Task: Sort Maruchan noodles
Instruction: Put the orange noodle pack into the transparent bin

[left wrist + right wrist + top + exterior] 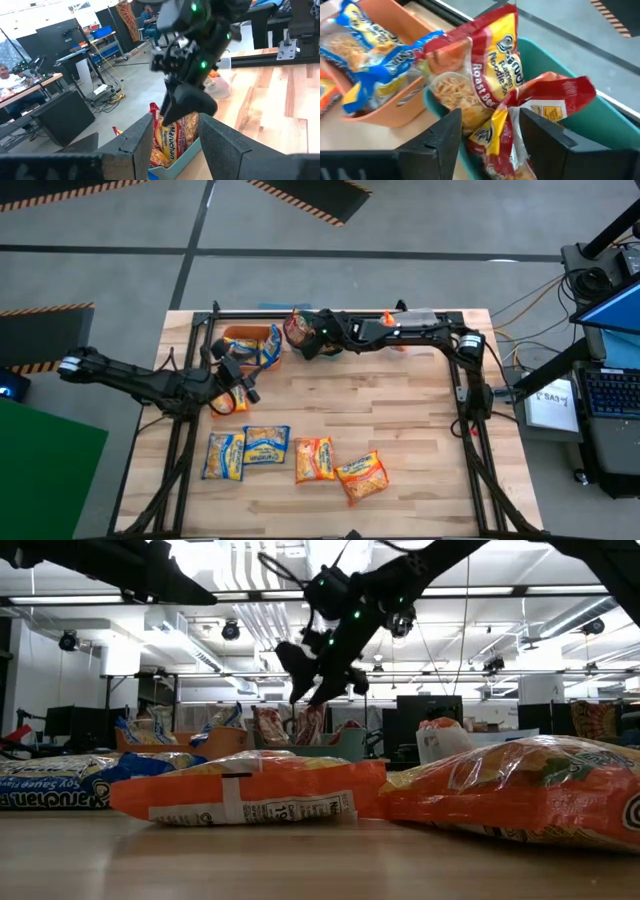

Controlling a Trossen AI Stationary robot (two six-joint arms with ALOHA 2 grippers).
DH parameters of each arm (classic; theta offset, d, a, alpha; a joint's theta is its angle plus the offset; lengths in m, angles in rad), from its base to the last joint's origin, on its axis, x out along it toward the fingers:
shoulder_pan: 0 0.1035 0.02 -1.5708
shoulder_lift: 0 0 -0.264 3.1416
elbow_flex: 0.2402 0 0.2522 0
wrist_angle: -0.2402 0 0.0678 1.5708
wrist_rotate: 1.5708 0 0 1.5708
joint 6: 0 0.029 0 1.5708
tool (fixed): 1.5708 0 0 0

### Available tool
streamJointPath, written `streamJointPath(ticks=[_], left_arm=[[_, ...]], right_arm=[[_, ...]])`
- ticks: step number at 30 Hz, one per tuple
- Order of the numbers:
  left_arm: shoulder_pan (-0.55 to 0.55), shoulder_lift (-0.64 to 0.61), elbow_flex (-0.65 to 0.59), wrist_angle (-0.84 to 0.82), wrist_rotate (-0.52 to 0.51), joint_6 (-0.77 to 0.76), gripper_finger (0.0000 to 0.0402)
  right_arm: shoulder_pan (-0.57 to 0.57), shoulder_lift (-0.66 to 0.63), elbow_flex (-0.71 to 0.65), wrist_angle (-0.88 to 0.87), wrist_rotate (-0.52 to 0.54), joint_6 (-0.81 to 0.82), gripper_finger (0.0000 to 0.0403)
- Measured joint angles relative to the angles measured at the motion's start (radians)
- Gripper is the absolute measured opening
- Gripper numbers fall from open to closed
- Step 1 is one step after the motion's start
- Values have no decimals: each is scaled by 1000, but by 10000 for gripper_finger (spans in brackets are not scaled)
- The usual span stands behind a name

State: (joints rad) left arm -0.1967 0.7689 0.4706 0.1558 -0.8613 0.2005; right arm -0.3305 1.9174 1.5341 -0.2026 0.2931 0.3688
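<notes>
Two maroon-and-yellow noodle packets (485, 75) stand upright in the green bin (600, 130) at the table's far edge. My right gripper (312, 343) hangs over that bin, open, its fingers on either side of the nearer maroon packet's upper end (502, 125). Blue-and-yellow packets (365, 55) lie in the orange bin (250, 343) beside it. Two blue packets (245, 450) and two orange packets (340, 468) lie flat on the table near its front. My left gripper (238, 388) is open and empty, just in front of the orange bin. My right gripper's fingers point down with the maroon packet's crimped upper end (506, 116) between them. Whether they touch it I cannot tell. The packet stands in the green bin, leaning on the other maroon packet.
A clear bin (220, 85) stands at the far edge, right of the green bin. My right arm (420, 330) lies along the far edge. Bare wood (400, 410) spreads over the table's middle and right. People sit at desks beyond the table.
</notes>
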Motion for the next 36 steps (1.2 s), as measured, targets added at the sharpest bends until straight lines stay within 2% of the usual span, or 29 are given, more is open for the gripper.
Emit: streamJointPath(ticks=[6, 12, 22, 26, 29, 31, 33, 36], left_arm=[[0, 4, 0, 2, 17, 8, 139], [0, 6, 0, 34, 98, 13, 139], [0, 94, 53, 87, 276, -32, 139], [0, 169, 81, 89, 401, -70, 139], [-1, 231, 96, 92, 525, -100, 139], [-6, 272, 111, 96, 569, -126, 139], [-15, 306, 128, 97, 575, -141, 139], [-23, 352, 168, 98, 575, -139, 139]], right_arm=[[25, -117, 0, -139, 1, -3, 213], [140, -263, -26, -322, -5, -23, 216], [412, -487, -340, -319, -34, -23, 215], [479, -544, -462, -291, -237, 34, 215], [490, -556, -522, -242, -493, 111, 214], [495, -547, -553, -196, -633, 157, 210], [513, -530, -564, -146, -700, 199, 200], [552, -498, -563, -154, -745, 249, 183]])
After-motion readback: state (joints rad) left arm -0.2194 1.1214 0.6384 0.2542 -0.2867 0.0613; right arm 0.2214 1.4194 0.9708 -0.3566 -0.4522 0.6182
